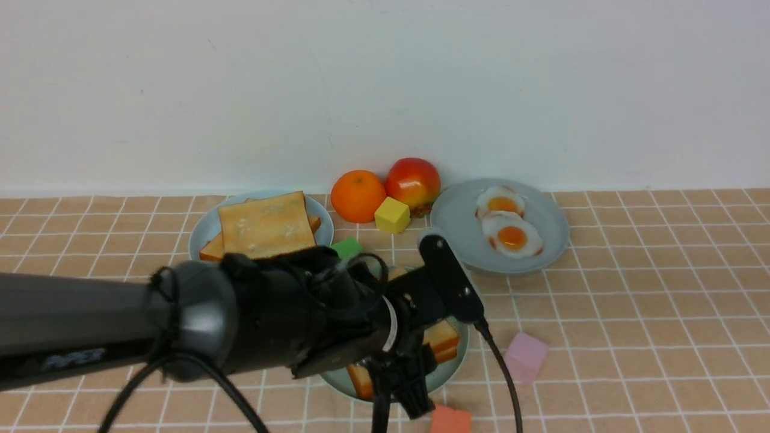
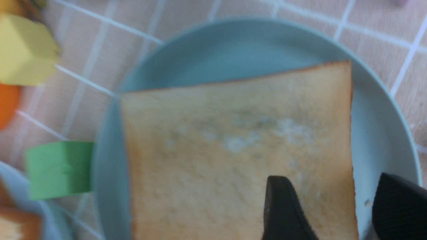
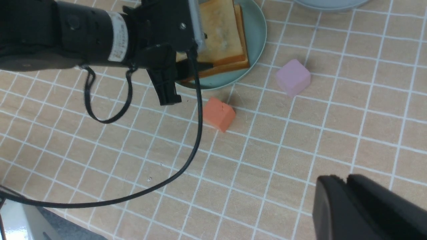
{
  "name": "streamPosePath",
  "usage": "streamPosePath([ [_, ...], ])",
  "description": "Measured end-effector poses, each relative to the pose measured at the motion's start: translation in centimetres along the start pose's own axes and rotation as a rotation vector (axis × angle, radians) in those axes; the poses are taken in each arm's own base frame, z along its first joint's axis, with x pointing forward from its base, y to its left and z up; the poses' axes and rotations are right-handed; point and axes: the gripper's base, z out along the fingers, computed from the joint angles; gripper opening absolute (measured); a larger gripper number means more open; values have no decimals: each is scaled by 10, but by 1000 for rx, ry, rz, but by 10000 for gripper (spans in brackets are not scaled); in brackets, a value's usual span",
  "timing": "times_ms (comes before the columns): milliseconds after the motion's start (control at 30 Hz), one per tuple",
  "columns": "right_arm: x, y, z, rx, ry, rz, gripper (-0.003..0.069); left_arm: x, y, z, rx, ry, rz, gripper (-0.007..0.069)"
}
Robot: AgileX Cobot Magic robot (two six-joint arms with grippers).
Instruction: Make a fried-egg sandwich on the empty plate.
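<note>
1. Sandwich toast (image 3: 223, 33), stacked, on mint plate (image 3: 257, 36).
2. L gripper (image 2: 333, 178) fingers wide, over toast & plate edge; R gripper (image 3: 339, 178) fingertips close tog., can't tell if shut.
3. L arm (image 1: 252, 313) blocks front view of toast; L wrist view shows top slice's face.
4. Fried eggs (image 1: 511, 237) on grey-blue plate (image 1: 457, 222); green block (image 1: 347, 248) nr mint plate.

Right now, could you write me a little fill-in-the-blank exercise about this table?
1. The grey-blue plate at the back right holds ____ white fried eggs.
2. The round fruit beside the glossy red fruit is coloured ____.
3. Reaching over the round mint-green plate is the robot's ____ arm.

Missing words: two; orange; left.
</note>
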Motion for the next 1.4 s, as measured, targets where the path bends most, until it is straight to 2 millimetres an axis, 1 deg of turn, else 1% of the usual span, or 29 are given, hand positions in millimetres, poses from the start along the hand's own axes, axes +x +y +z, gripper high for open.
streamPosePath([
  [200, 0, 0, 0, 0, 0, 0, 79, -12, 9, -29, -33, -77, -54, 375],
  [233, 0, 0, 0, 0, 0, 0, 80, -13, 9, -30, -34, -80, -58, 375],
  [300, 0, 0, 0, 0, 0, 0, 83, -18, 10, -45, -40, -112, -93, 375],
  [367, 0, 0, 0, 3, 0, -1, 85, -26, 9, -68, -45, -151, -110, 373],
  [433, 0, -1, 0, 11, 0, -3, 85, -34, 8, -100, -42, -217, -168, 353],
  [500, 0, -2, -1, 22, -7, -9, 85, -39, 7, -134, -25, -290, -263, 295],
  [533, 0, -2, -2, 27, -13, -12, 85, -40, 7, -154, -14, -337, -321, 252],
  [567, 0, -2, -4, 31, -31, -16, 85, -38, 8, -169, -5, -370, -375, 213],
  [633, 3, -2, -12, 43, -80, -30, 85, -26, 10, -211, 8, -462, -480, 95],
  [667, 5, -2, -16, 49, -98, -37, 85, -18, 8, -218, 13, -473, -503, 51],
  [700, 8, -2, -22, 61, -121, -47, 85, -7, 6, -230, 15, -498, -527, 7],
  [733, 13, -2, -28, 73, -146, -58, 85, 4, 4, -242, 14, -531, -539, -14],
  [767, 18, -3, -36, 85, -172, -69, 85, 22, -2, -250, 20, -558, -552, -13],
  [800, 25, -3, -45, 99, -203, -82, 85, 34, -6, -255, 21, -582, -558, -13],
  [833, 28, -2, -48, 103, -215, -86, 85, 46, -10, -259, 23, -608, -561, -13],
  [867, 36, -2, -58, 110, -247, -92, 85, 64, -17, -264, 30, -651, -573, -13],
  [900, 44, -2, -66, 117, -278, -93, 85, 76, -21, -269, 33, -694, -581, -13],
  [933, 51, -2, -73, 120, -310, -89, 85, 90, -27, -269, 41, -730, -593, -13],
  [1000, 66, -3, -82, 125, -365, -81, 85, 109, -37, -267, 58, -779, -613, -13],
  [1067, 82, -5, -85, 126, -398, -61, 85, 128, -47, -259, 77, -825, -630, -13],
  [1133, 95, -8, -83, 128, -425, -38, 75, 139, -54, -253, 92, -862, -632, -13],
  [1233, 110, -13, -74, 122, -474, -4, 25, 148, -60, -245, 103, -882, -629, -13],
  [1300, 113, -17, -61, 111, -500, 27, -7, 150, -61, -243, 104, -873, -631, -13],
  [1400, 109, -23, -39, 94, -563, 54, -14, 151, -62, -242, 105, -869, -631, -13],
])
